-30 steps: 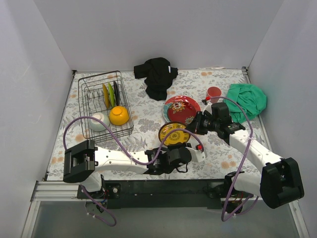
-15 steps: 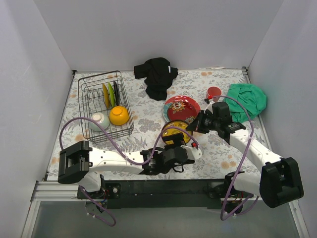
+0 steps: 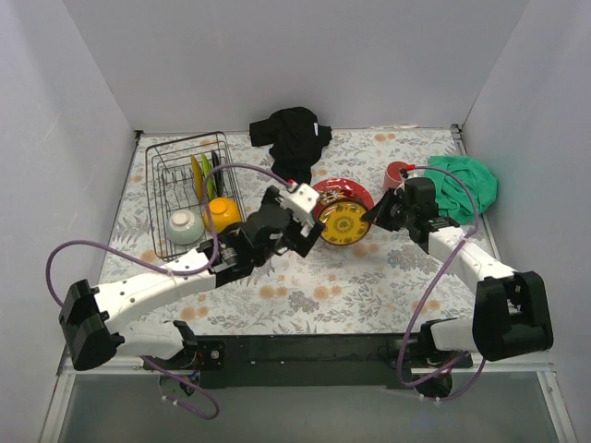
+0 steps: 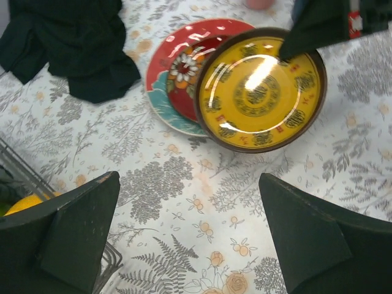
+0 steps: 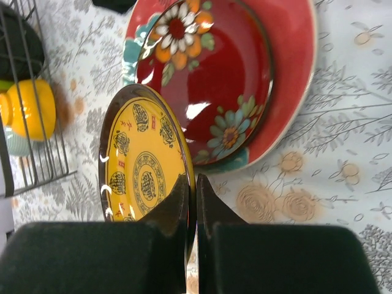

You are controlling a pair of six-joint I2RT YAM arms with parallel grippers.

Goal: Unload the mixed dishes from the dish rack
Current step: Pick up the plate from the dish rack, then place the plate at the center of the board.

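Note:
My right gripper (image 5: 191,182) is shut on the rim of a yellow patterned plate (image 5: 139,165), held tilted just above the table. The plate partly overlaps the red-rimmed patterned plate (image 5: 245,67) lying flat there. From above, the right gripper (image 3: 374,220) grips the yellow plate (image 3: 343,223) on its right side. My left gripper (image 3: 311,231) hangs open just left of it, with only tablecloth between its fingers (image 4: 82,229). The dish rack (image 3: 166,185) at the left holds upright green and yellow plates (image 3: 200,175), an orange bowl (image 3: 222,214) and a white bowl (image 3: 185,224).
A black cloth (image 3: 294,140) lies at the back centre. A green cloth (image 3: 464,186) lies at the back right, with a pink-red cup (image 3: 397,172) beside it. White walls close in the table on three sides.
The left gripper has opened and let go of the yellow plate, and the left arm has swung out towards the rack side. The right gripper carried the plate back, up to the red plate.

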